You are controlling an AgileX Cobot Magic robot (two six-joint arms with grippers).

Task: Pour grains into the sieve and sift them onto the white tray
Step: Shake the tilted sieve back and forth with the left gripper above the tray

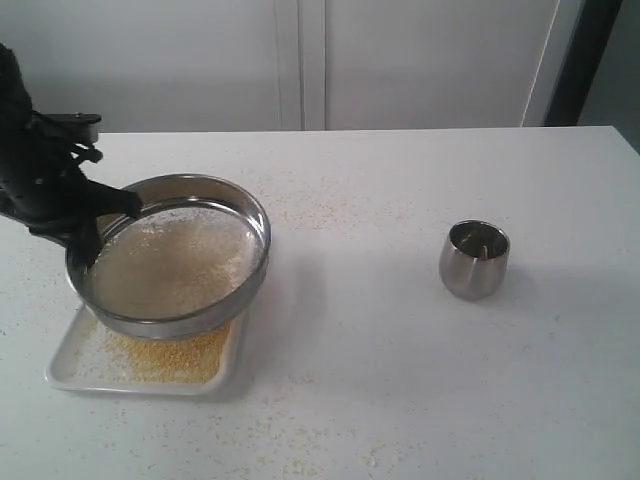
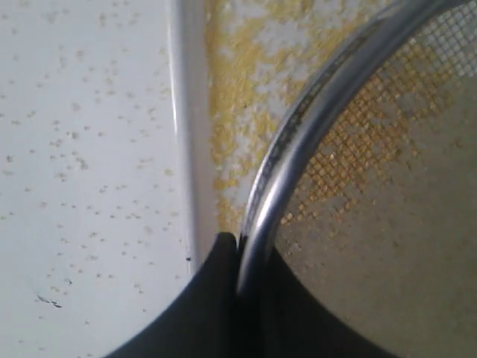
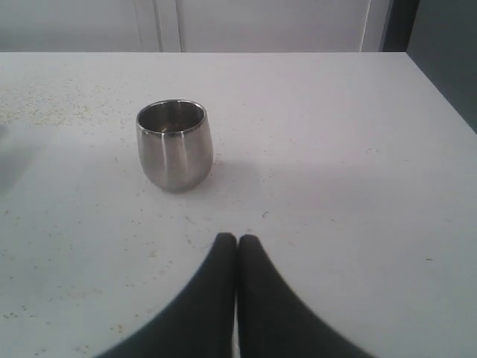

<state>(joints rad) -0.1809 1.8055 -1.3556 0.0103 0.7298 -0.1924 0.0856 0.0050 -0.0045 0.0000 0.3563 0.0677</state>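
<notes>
The wide steel sieve (image 1: pixel 170 258) hangs tilted over the white tray (image 1: pixel 62 368), with pale grains (image 1: pixel 180 262) lying on its mesh. Yellow meal (image 1: pixel 165 357) has gathered on the tray beneath it. My left gripper (image 1: pixel 88 245) is shut on the sieve's rim at its left side. In the left wrist view the shiny rim (image 2: pixel 287 160) runs between the two black fingers (image 2: pixel 212 298), with the tray's edge (image 2: pixel 186 149) and yellow meal (image 2: pixel 238 89) beyond. My right gripper (image 3: pixel 237 240) is shut and empty over the table, short of the small steel cup (image 3: pixel 174 144).
The steel cup (image 1: pixel 475 259) stands upright on the right half of the white table (image 1: pixel 400 380). Stray specks lie scattered around the tray and behind the sieve. A pale wall and a dark strip rise behind the table's far edge.
</notes>
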